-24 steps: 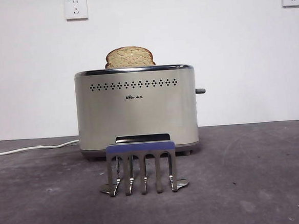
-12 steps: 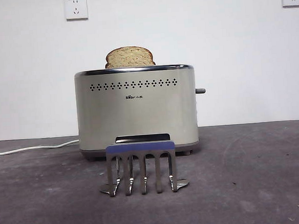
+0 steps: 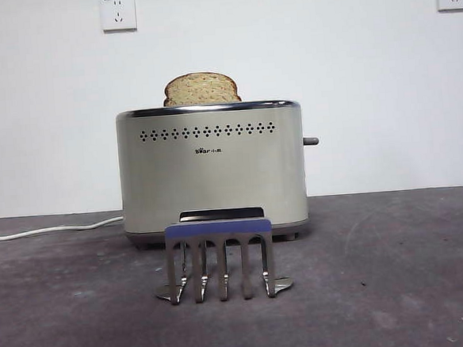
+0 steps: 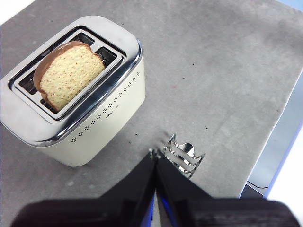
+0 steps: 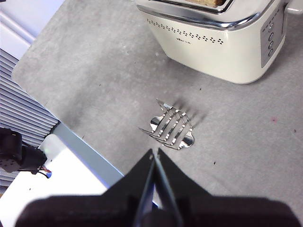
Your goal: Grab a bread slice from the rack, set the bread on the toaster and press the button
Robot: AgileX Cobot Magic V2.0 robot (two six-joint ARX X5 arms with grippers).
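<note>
The slice of bread (image 3: 201,89) stands upright in a slot of the cream toaster (image 3: 212,175), its domed top above the chrome rim; the left wrist view shows the slice of bread (image 4: 69,74) in the toaster (image 4: 104,118) too. The metal rack (image 3: 220,258) stands bare in front of the toaster, also seen as the rack (image 4: 183,154) and the rack (image 5: 169,126). My left gripper (image 4: 155,153) hangs high above the table near the rack, shut and holding nothing. My right gripper (image 5: 154,153) is likewise raised and shut. The toaster's lever (image 3: 310,141) sticks out on its right side.
A white cable (image 3: 49,230) runs from the toaster to the left across the grey table. Two wall sockets (image 3: 118,12) are on the white wall behind. The table's edge (image 5: 71,130) lies near the rack in the right wrist view.
</note>
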